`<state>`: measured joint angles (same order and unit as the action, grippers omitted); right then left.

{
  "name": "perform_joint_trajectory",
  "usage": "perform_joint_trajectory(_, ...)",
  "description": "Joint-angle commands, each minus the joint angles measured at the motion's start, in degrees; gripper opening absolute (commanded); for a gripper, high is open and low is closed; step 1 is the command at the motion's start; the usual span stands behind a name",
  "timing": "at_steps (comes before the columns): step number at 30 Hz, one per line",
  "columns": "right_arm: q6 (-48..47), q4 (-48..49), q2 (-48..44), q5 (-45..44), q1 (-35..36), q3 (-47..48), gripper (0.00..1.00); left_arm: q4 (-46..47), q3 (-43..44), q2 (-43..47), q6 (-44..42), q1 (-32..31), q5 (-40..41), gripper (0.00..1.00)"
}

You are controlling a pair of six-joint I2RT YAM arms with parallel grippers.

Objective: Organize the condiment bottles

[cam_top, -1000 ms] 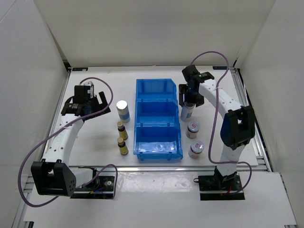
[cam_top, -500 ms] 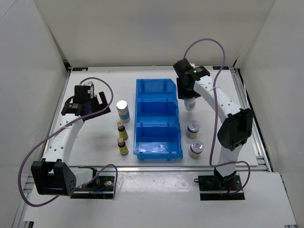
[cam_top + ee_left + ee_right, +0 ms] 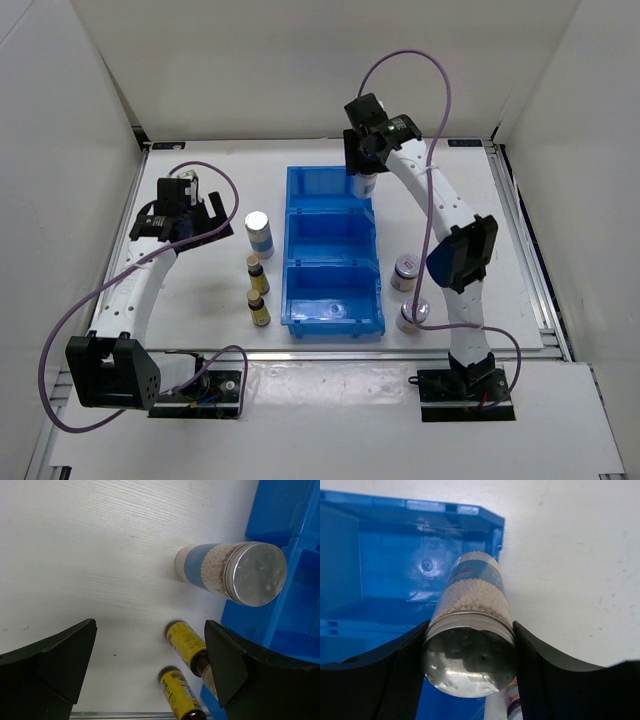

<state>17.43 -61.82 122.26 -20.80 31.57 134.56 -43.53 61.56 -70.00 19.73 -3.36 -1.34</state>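
The right gripper (image 3: 366, 170) clamps a shaker (image 3: 472, 595) over the blue bin (image 3: 380, 555)'s far corner while the left gripper (image 3: 150, 627) hangs open above the bench (image 3: 75, 540)

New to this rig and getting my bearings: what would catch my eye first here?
The right gripper, raised at the far right corner of the blue bin, clamps a silver-capped shaker of white granules. The left gripper hangs open left of the bin, near a second shaker and two amber bottles standing on the table.
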Motion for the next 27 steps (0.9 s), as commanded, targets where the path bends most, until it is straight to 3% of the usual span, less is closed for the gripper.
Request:
perform_joint_trajectory(1, -0.9, 2.9, 0.7, 5.4, -0.5, 2.0, 0.00, -0.2, 2.1, 0.5, -0.5, 0.2, -0.8, 1.00)
perform_joint_trajectory(10, -0.8, 7.7, 5.5, 11.0, -1.0, -1.9, 0.00, -0.2, 2.1, -0.1, -1.0, 0.2, -0.8, 1.00)
perform_joint_trajectory(12, -0.8, 7.7, 6.7, 11.5, -1.5, -0.4, 0.05, -0.2, 2.1, -0.1, -1.0, 0.2, -0.8, 1.00)
perform_joint_trajectory(14, -1.3, 7.2, 7.4, 11.5, -1.5, -0.4, 0.24, -1.2, 2.1, -0.1, -1.0, 0.2, 1.9, 1.00)
perform_joint_trajectory(17, -1.3, 7.2, 7.4, 11.5, -1.5, -1.1, 0.36, -4.6, 3.6, -0.6, 2.4, 0.2, 9.9, 1.00)
perform_joint_trajectory(22, -2.5, 6.6, 5.4, 10.0, -1.5, -0.3, 0.79, -4.6, 3.7, -1.8, 1.7, 0.2, 7.4, 1.00)
perform_joint_trajectory(23, -2.5, 6.0, 5.4, 9.1, -1.5, 1.5, 0.96, -4.6, 3.7, -1.8, 1.7, 0.2, 7.4, 1.00)
perform_joint_trajectory(24, -2.5, 4.4, 4.9, 7.2, -1.5, 2.6, 1.00, -4.6, 3.7, -1.8, 1.7, 0.2, 6.9, 1.00)
perform_joint_trajectory(27, -1.4, 3.7, -0.3, 4.5, -1.5, 2.5, 1.00, -4.6, 3.1, -1.2, 1.7, 0.2, 6.9, 1.00)
